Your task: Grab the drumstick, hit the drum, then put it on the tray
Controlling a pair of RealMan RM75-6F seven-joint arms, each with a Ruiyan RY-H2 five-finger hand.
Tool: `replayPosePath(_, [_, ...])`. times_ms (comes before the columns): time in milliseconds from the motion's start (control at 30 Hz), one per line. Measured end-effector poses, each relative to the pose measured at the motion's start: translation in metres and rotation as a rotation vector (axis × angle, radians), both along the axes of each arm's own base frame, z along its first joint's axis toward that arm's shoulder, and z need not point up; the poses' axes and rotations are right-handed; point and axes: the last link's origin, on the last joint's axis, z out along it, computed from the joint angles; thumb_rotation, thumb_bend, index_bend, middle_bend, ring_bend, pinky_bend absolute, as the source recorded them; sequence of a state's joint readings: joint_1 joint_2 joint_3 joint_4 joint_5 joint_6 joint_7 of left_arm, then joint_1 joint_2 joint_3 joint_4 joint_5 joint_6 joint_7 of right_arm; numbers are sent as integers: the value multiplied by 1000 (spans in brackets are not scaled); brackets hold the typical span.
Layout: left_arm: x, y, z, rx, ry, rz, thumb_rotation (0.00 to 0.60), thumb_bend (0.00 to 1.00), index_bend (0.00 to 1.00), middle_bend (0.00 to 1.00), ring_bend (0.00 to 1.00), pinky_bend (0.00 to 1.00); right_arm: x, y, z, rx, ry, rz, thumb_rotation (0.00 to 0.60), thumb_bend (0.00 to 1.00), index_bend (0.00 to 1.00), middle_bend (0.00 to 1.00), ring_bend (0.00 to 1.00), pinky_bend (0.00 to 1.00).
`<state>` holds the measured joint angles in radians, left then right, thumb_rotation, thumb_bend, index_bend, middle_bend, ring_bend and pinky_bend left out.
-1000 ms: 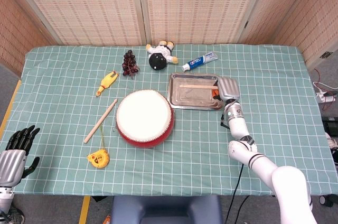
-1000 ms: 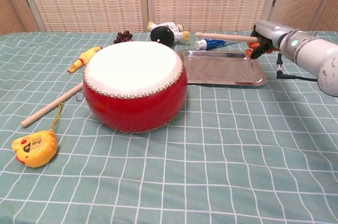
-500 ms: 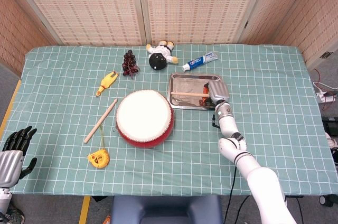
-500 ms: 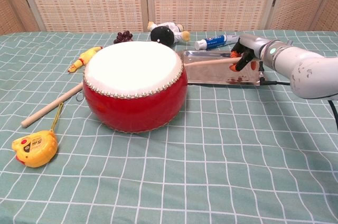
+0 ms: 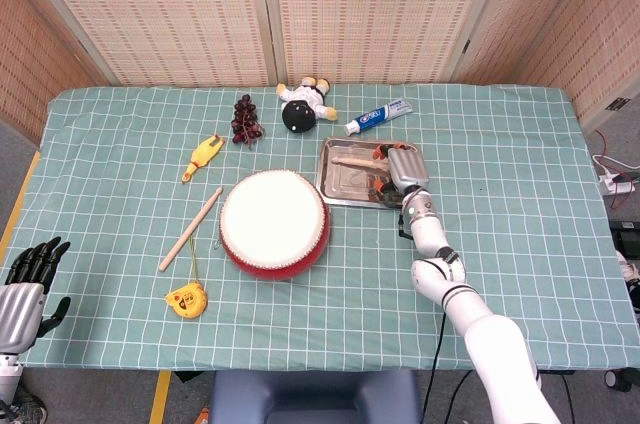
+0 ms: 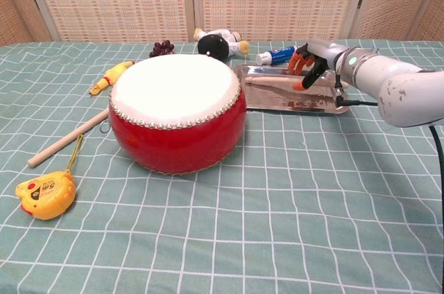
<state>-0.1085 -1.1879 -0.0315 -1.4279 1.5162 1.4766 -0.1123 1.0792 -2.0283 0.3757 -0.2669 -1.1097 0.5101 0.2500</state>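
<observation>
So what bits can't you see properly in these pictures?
- Drumstick end in the tray: both views, the right hand covers it, so grip or release is unclear.
- Left hand: head view only, arm cut off by the bottom edge; missing from the chest view.
- Toothpaste lettering: too small to read.

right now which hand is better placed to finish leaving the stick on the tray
Right. The right hand is over the tray, fingers spread around the stick lying in it. The left hand hangs off the table's near left corner.
</observation>
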Motion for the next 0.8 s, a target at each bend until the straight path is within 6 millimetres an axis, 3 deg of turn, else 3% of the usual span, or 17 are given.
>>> replayPosePath(200, [3,2,3,13,-10,-15,600,346,26,0,0,18,7,3,20,-64,7,138,600,290,313,273,148,262])
replayPosePath(400, [7,4,3,17,-17,-33,600,346,26,0,0,19,4,26,45,-86,-6,252,600,290,298,265,128,241])
replayPosePath(600, [10,5,4,28,-27,-45,600,346,26,0,0,18,-8,78,82,-81,-15,306,600,290,255,224,85,164])
replayPosePath(800, [14,3,6,43,-45,-52,600,346,26,0,0,18,-52,157,147,-136,21,241,600,290,168,148,16,77])
